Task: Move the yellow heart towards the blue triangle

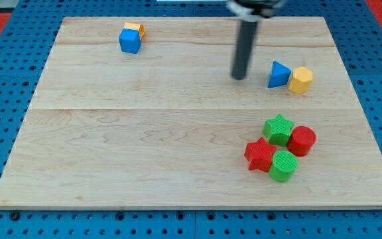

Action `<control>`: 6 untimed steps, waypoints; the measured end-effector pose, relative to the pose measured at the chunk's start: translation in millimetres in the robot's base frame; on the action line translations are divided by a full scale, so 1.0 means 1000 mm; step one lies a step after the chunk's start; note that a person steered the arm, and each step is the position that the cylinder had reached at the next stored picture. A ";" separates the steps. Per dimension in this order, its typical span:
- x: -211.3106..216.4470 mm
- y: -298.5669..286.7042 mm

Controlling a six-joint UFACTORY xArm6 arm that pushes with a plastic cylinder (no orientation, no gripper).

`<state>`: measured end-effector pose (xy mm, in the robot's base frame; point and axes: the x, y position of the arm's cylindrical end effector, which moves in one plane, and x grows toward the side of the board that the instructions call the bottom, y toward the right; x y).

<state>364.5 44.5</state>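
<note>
The blue triangle (279,74) lies at the view's upper right, with a yellow block (300,80), which looks like a hexagon, touching its right side. A second yellow block (134,28), mostly hidden, sits at the view's top left behind a blue cube (130,41); its shape cannot be made out. My tip (239,77) is moving low over the board just left of the blue triangle, a short gap apart from it.
A cluster sits at the view's lower right: a green star (278,129), a red cylinder (302,141), a red star (260,155) and a green cylinder (284,165). The wooden board (144,146) lies on a blue pegboard surface.
</note>
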 end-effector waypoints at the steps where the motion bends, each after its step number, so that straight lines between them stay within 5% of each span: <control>1: 0.000 -0.130; 2: -0.039 -0.274; 3: -0.100 -0.304; 6: -0.153 -0.197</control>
<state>211.1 -152.7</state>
